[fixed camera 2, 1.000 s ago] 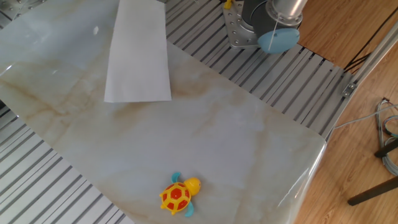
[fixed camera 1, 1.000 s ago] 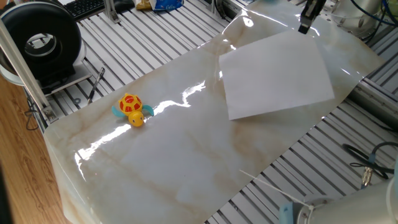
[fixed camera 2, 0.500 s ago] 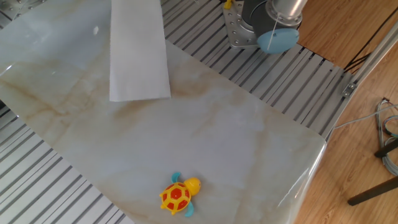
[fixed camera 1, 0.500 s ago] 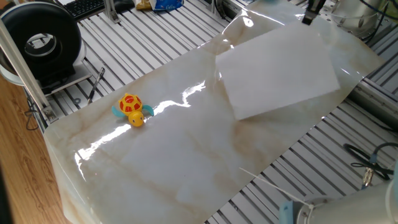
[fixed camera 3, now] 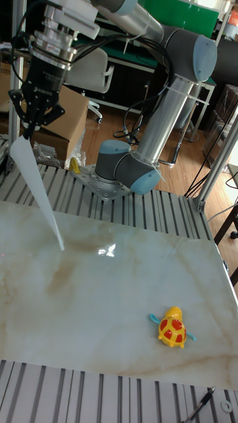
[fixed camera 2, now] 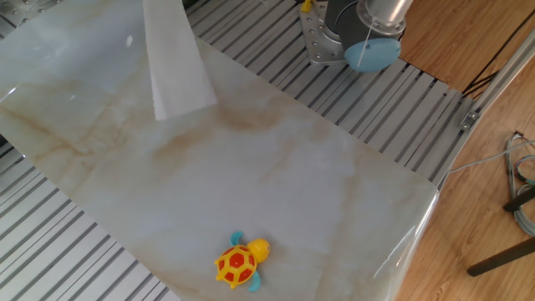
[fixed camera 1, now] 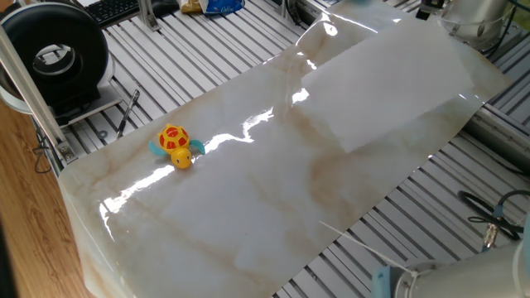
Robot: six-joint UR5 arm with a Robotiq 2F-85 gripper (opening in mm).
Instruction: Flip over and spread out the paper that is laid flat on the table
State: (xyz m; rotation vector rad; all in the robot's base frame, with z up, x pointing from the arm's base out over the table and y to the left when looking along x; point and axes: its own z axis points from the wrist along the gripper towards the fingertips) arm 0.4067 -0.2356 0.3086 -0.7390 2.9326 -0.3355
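Note:
The paper [fixed camera 3: 33,182] is a white sheet hanging edge-on over the far end of the table [fixed camera 3: 99,310]. My gripper [fixed camera 3: 30,129] is shut on its top edge, well above the marble. The sheet's lower corner ends just over the surface. In one fixed view the paper [fixed camera 1: 397,83] slants up toward the top right, motion-blurred. In the other fixed view the paper [fixed camera 2: 171,67] runs off the top edge, and the gripper is out of frame there.
A yellow and red toy turtle [fixed camera 1: 174,145] sits near the table's other end, far from the sheet. The arm's base [fixed camera 3: 125,172] stands on the ribbed frame behind the table. A black reel [fixed camera 1: 58,54] and cables [fixed camera 1: 489,215] lie off the table.
The gripper has risen with the paper's far edge. The sheet still hangs steeply, and its free end has slid toward the gripper's side.

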